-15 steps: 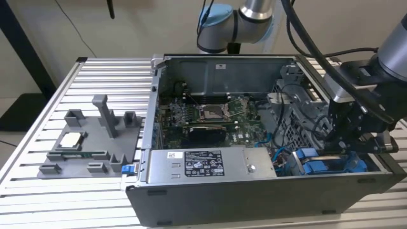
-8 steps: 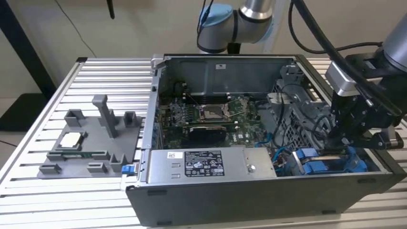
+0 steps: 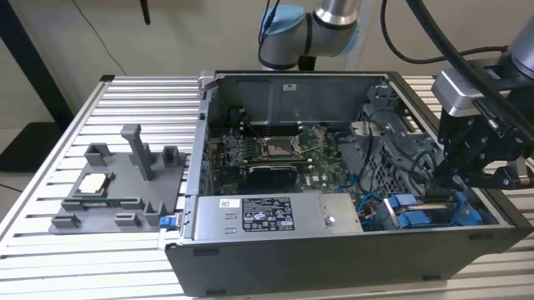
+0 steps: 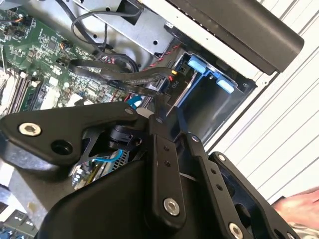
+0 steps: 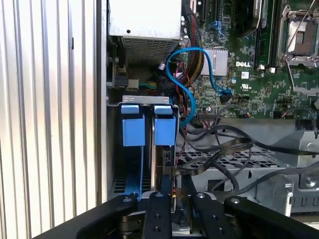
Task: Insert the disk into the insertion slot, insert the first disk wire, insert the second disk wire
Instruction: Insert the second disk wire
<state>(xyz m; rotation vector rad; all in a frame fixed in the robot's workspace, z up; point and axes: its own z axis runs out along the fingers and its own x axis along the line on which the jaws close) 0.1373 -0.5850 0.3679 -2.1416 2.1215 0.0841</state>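
Black gripper [image 5: 174, 209], matte linkage arms w/ round bolts, sits low over the drive bay, fingers pinched on a black wire connector [image 5: 172, 172] at the disk [image 5: 162, 149]. Disk is already edge-on in its slot, blue plastic carrier tabs showing, beside the ribbed aluminium table [image 3: 134, 106] inside the open PC case [image 3: 334, 262].

Arm [image 3: 321, 25]: silver tube w/ pale blue joint caps, black cables [image 3: 434, 37] draped alongside. Wrist carries a light grey box-shaped housing [image 3: 459, 90]; below it, all matte black. Claw [image 3: 467, 169] is matte black w/ flat linkage bars in both wrist views, pinned by silver hex-socket screws [image 4: 171, 206]. One broad black link has a bright screw head [image 4: 29, 129] near its rounded end.
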